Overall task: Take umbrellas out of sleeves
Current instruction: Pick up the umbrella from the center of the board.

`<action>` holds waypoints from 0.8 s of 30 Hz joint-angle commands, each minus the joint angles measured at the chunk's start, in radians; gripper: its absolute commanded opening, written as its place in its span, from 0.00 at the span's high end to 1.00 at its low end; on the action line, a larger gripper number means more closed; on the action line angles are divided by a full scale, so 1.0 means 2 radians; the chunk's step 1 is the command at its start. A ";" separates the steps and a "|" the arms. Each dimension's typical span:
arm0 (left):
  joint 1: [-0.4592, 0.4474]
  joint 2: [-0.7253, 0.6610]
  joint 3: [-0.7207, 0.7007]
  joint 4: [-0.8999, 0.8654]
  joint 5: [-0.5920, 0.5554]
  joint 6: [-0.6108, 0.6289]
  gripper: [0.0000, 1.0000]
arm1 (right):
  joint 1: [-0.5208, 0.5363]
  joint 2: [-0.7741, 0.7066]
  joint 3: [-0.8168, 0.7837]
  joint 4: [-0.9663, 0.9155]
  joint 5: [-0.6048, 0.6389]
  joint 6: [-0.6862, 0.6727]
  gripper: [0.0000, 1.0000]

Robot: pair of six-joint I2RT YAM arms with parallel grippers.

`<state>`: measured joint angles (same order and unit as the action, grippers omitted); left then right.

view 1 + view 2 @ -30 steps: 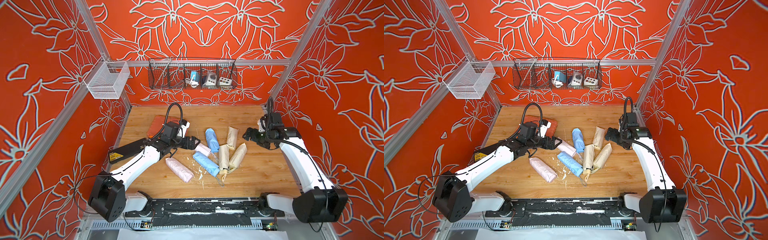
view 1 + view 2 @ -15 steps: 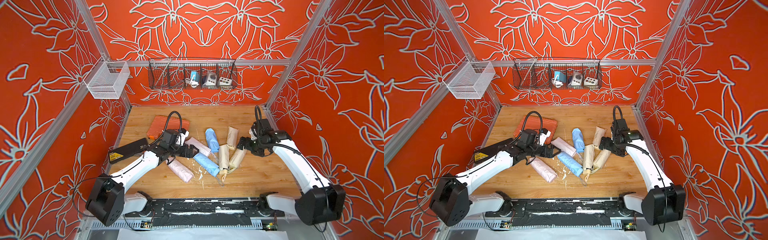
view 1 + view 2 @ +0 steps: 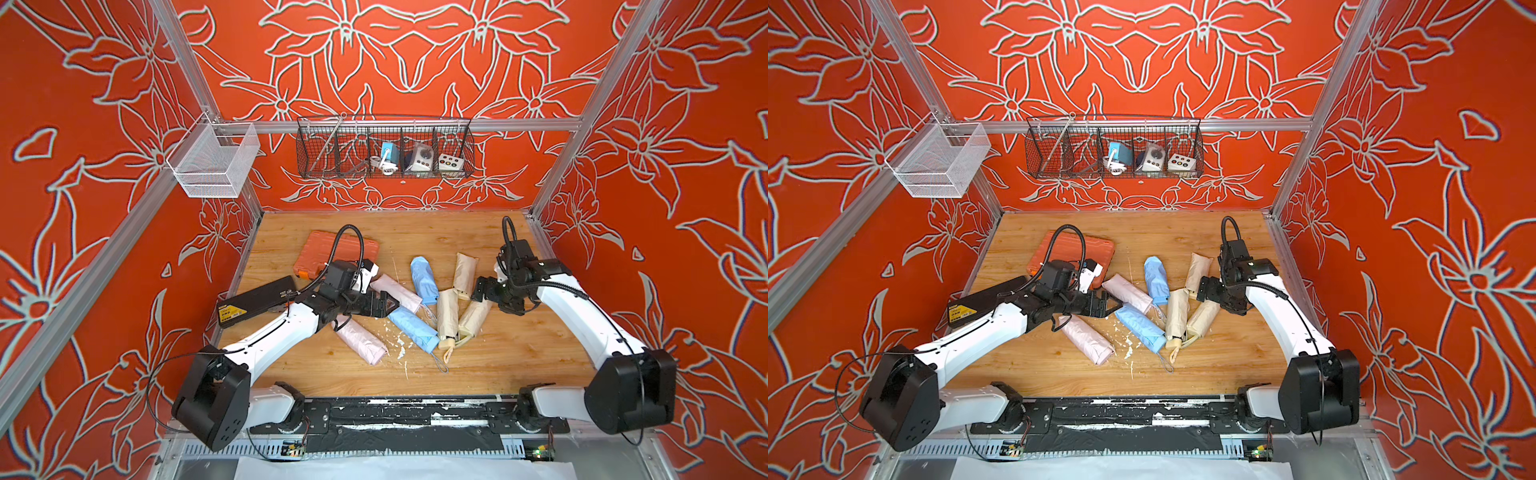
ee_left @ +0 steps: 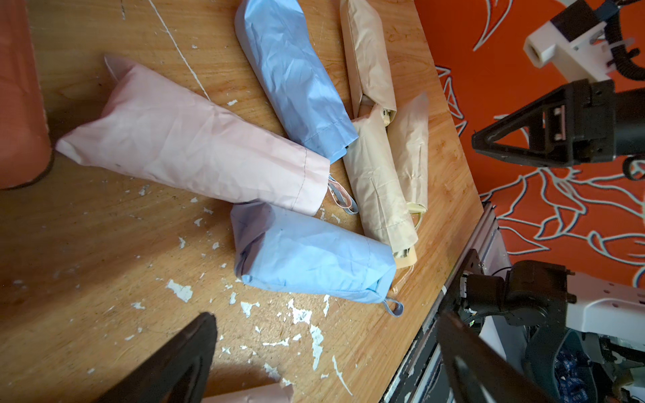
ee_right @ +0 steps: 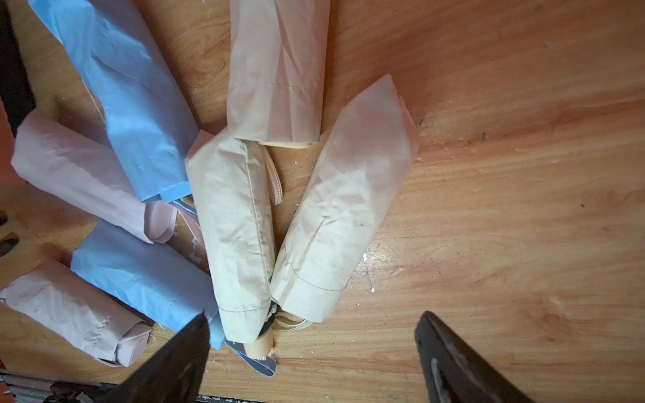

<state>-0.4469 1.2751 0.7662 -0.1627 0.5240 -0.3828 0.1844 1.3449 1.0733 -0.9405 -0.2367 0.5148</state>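
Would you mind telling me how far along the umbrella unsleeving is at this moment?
Done: nothing; no empty sleeve shows. In hand: nothing; the left jaws and right jaws stand open, gripping nothing. Left: all seven umbrellas, sleeved, on the table, from the near pink one to the cream trio.

Right of the tool case (image 3: 324,249), the sleeved umbrellas (image 3: 424,278) lie bunched together. My left gripper (image 3: 390,305) hangs before that case's right end, and my right gripper (image 3: 478,293) is farther right.
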 commanded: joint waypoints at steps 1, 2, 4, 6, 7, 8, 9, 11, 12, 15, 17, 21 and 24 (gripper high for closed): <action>-0.003 0.004 -0.004 0.017 0.009 -0.005 0.03 | 0.002 0.027 0.020 -0.010 0.005 0.003 0.06; -0.003 0.006 -0.005 0.018 0.011 -0.004 0.03 | 0.002 0.032 0.022 -0.012 0.005 0.005 0.07; -0.003 0.009 -0.006 0.020 0.014 -0.005 0.03 | 0.001 0.036 0.020 -0.009 0.006 0.009 0.07; -0.003 0.010 -0.009 0.021 0.016 -0.006 0.03 | 0.001 0.036 0.014 -0.002 0.009 0.013 0.08; -0.003 0.011 -0.009 0.021 0.016 -0.006 0.03 | 0.002 0.037 0.011 0.002 0.009 0.016 0.08; -0.002 0.012 -0.010 0.022 0.016 -0.006 0.03 | 0.001 0.039 0.008 0.005 0.009 0.017 0.08; -0.003 0.013 -0.009 0.021 0.017 -0.004 0.03 | 0.002 0.043 0.007 0.007 0.009 0.019 0.10; -0.002 0.018 -0.008 0.019 0.021 -0.003 0.03 | 0.002 0.055 0.004 0.008 0.004 0.023 0.12; -0.003 0.020 -0.008 0.018 0.022 -0.001 0.03 | 0.002 0.060 0.002 0.011 0.000 0.025 0.14; -0.003 0.024 -0.007 0.016 0.023 0.001 0.03 | 0.002 0.073 -0.010 0.024 -0.002 0.036 0.16; -0.002 0.027 -0.006 0.015 0.024 0.005 0.03 | 0.002 0.082 -0.016 0.033 -0.001 0.041 0.17; -0.002 0.033 -0.004 0.012 0.025 0.011 0.03 | 0.002 0.098 -0.016 0.045 0.002 0.049 0.17; -0.002 0.040 0.001 0.007 0.024 0.016 0.03 | 0.002 0.112 -0.015 0.051 0.007 0.055 0.17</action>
<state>-0.4469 1.3396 0.7536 -0.1406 0.5594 -0.3759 0.1844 1.5497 1.0477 -0.8547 -0.2375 0.5880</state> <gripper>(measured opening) 0.974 0.832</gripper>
